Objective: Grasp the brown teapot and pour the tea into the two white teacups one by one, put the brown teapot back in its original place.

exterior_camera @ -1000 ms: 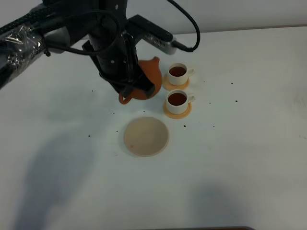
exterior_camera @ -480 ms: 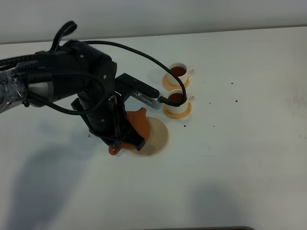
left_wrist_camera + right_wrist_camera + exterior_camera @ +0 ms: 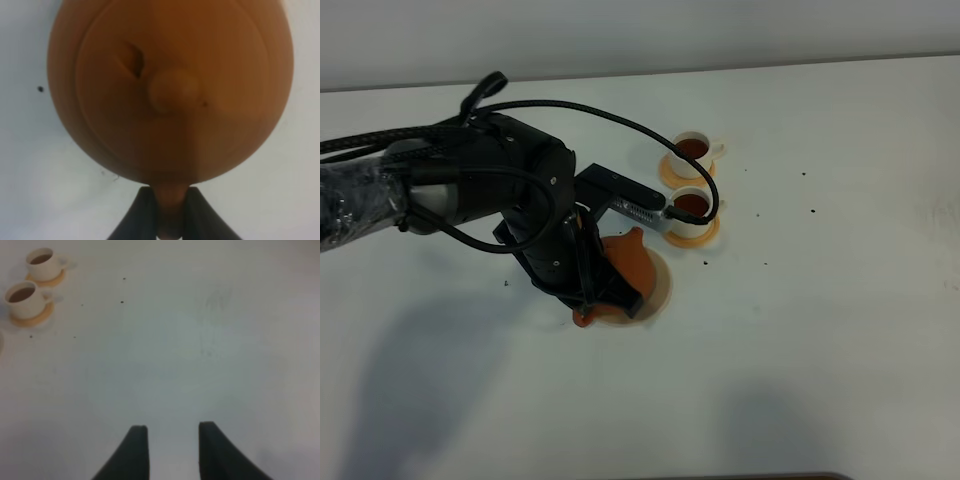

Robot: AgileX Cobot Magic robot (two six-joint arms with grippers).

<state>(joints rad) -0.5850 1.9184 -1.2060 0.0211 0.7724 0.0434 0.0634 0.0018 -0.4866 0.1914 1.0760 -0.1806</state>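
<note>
The brown teapot point(image 3: 628, 262) sits upright over the pale tan saucer point(image 3: 663, 287), its original place; I cannot tell if it rests on it. In the left wrist view the teapot point(image 3: 170, 90) fills the frame, lid knob up. My left gripper point(image 3: 170, 202) is shut on the teapot's loop handle. The two white teacups point(image 3: 693, 148) point(image 3: 691, 206) stand on orange coasters just beyond the saucer, both holding dark tea. My right gripper point(image 3: 172, 432) is open over bare table, with the teacups point(image 3: 42, 262) point(image 3: 22, 297) far off to its side.
The black left arm point(image 3: 520, 215) and its looping cable point(image 3: 650, 135) hang over the saucer and reach close to the nearer cup. Small dark specks point(image 3: 763, 264) dot the white table. The table's far edge runs along the back.
The left arm has carried the teapot from beside the cups toward the near side and down over the saucer, levelling it. The cups and right gripper have not moved.
</note>
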